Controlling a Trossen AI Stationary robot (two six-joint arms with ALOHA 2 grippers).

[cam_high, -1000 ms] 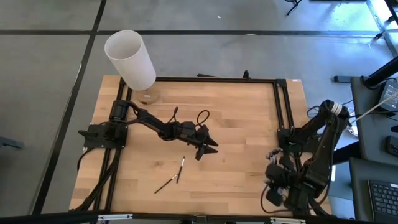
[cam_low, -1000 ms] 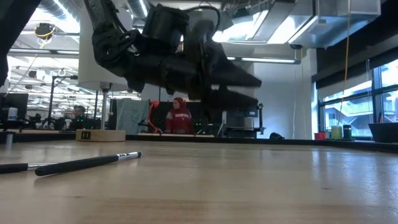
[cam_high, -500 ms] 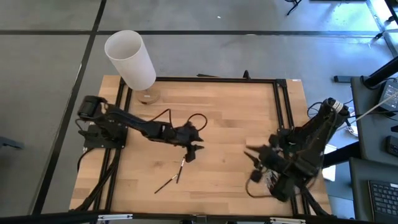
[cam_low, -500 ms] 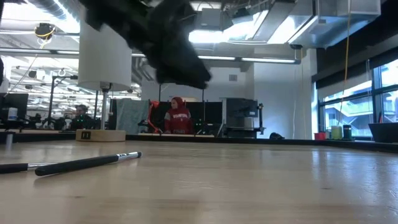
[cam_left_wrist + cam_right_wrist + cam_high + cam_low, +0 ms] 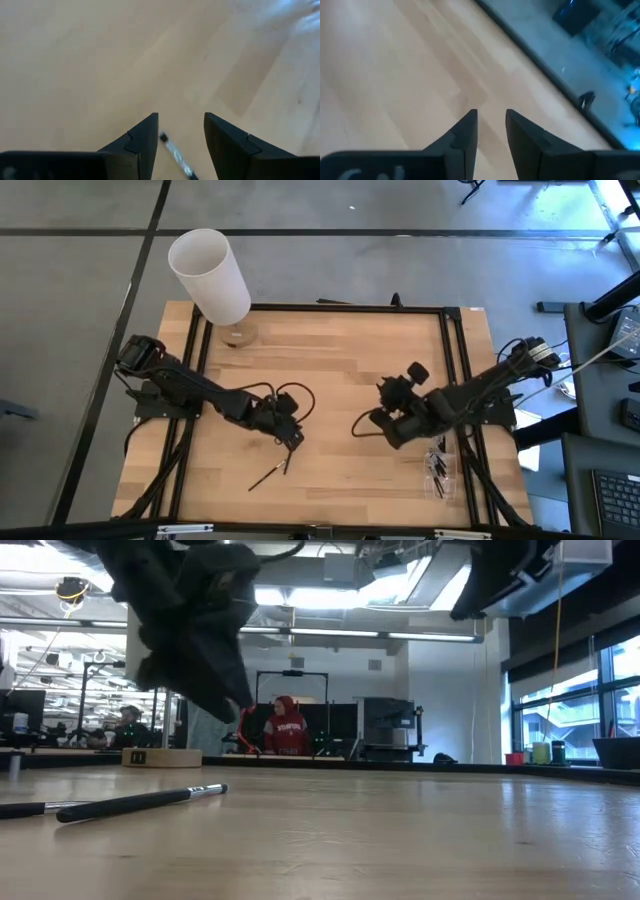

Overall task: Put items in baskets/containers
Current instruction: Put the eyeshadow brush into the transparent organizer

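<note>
Two thin black brushes lie flat on the wood near the table's near-left middle: one (image 5: 291, 452) just below my left gripper (image 5: 292, 438), the other (image 5: 266, 476) nearer the edge. In the low view they show as brush (image 5: 140, 802) and brush (image 5: 28, 808). My left gripper (image 5: 180, 117) is open and points down, and a silvery brush end (image 5: 174, 152) lies on the wood between its fingers, untouched. My right gripper (image 5: 380, 420) hovers open (image 5: 491, 112) over bare wood right of centre. The clear holder (image 5: 438, 470) with several brushes in it stands by the right rail.
A white cylinder (image 5: 210, 275) on a round wooden base (image 5: 238, 335) stands at the far-left corner. A black frame rail (image 5: 455, 380) runs along the table's edges. Bare wood lies between the two grippers. People and desks show in the room (image 5: 290, 730) beyond the table.
My left gripper has moved toward the table's left and near edges and down, ending over the upper brush. My right arm has swung up from the near-right corner toward the table's middle, uncovering the clear holder. The two brushes have stayed in place.
</note>
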